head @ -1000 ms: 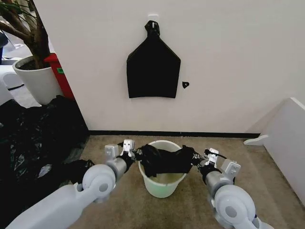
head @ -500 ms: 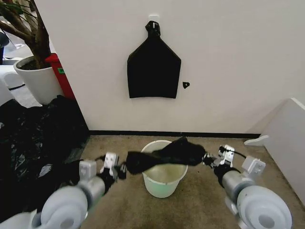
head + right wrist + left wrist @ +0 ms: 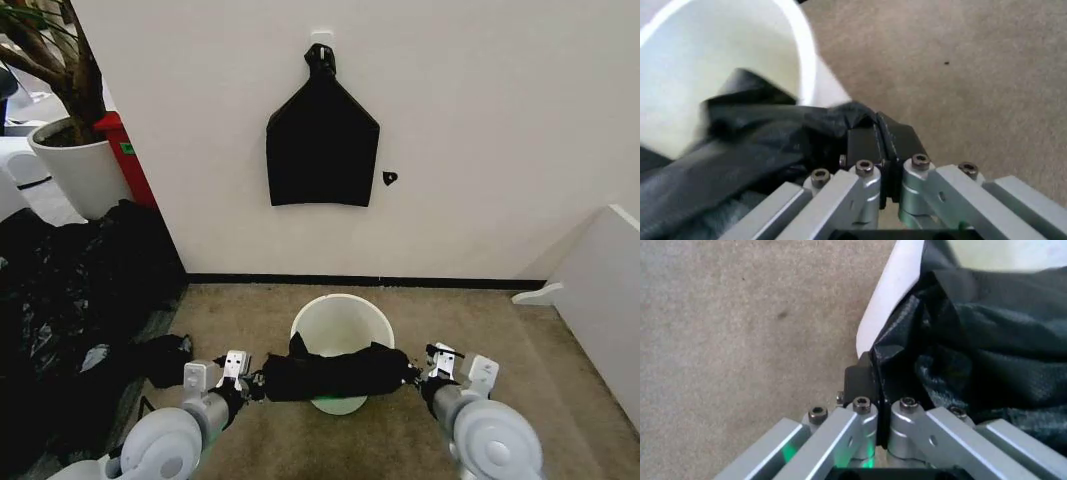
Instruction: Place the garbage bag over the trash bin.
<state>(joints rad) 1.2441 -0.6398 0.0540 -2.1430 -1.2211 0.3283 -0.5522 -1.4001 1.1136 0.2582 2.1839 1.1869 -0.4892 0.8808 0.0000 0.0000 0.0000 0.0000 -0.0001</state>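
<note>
Since half a second ago we have brought both arms down and toward ourselves, so the garbage bag [image 3: 335,371], which then hung stretched above the bucket's mouth, now lies lower, drawn flat across the near side of the trash bin [image 3: 345,320]. The bin itself has not moved on the carpet [image 3: 540,380].

In the head view the bin stands at 12 o'clock from our base, its far rim and pale inside open to us, its near rim at 6 o'clock covered by the black film. The bag spans from 9 o'clock to 3 o'clock across that near rim, with a small peak of plastic poking up inside the mouth.

Our left gripper [image 3: 252,381] sits just off the bin's 9 o'clock side; its wrist camera shows the fingers [image 3: 860,382] pinched tight on the bag's edge, right against the white rim. Our right gripper [image 3: 415,372] sits at the bin's 3 o'clock side, and there too the pads [image 3: 863,142] are pressed together with a bunched corner of the bag between them, beside the bin's outer wall.
</note>
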